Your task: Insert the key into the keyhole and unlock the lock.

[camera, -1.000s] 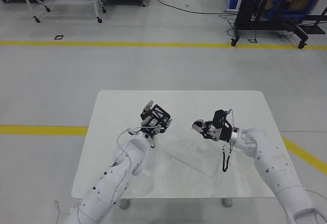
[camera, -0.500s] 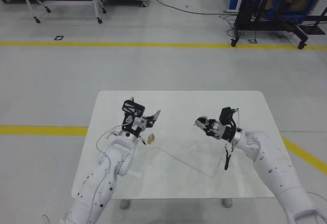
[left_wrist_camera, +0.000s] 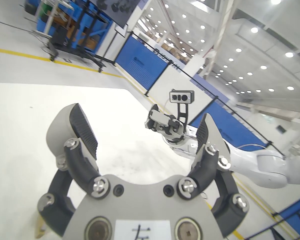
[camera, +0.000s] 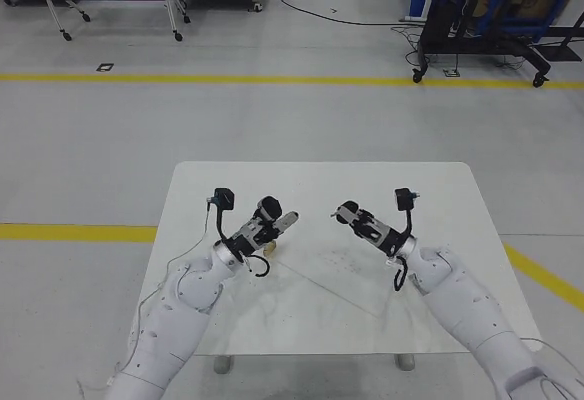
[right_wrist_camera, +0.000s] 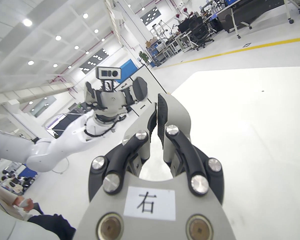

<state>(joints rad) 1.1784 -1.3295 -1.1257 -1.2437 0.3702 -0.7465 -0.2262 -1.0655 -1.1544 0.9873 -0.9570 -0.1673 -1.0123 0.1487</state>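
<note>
Little of the task can be judged as done. The lock (camera: pixel 269 246), a small brass-coloured piece, is seen lying on the white table (camera: pixel 442 190) at about 9 o'clock from the table's middle. Nothing is seen entered into it, so both the insertion and the turning are judged to be left. The left gripper (camera: pixel 275 214) is held high above the lock, toward 12 o'clock of it, with its jaws spread wide and nothing between the ribbed pads (left_wrist_camera: pixel 83 128); the lock is thus not yet steadied. The right gripper (camera: pixel 343 212) is held above the table at 3 o'clock from the left one, well apart from it, with its tips turned toward it. Its pads are pressed together with hardly a gap. Whether the key is pinched between them cannot be told, since so thin a thing would be hidden there. If the key is held, the lock would probably have to be grasped first and its keyhole turned toward the right gripper; the keyhole itself is too small to be made out.
</note>
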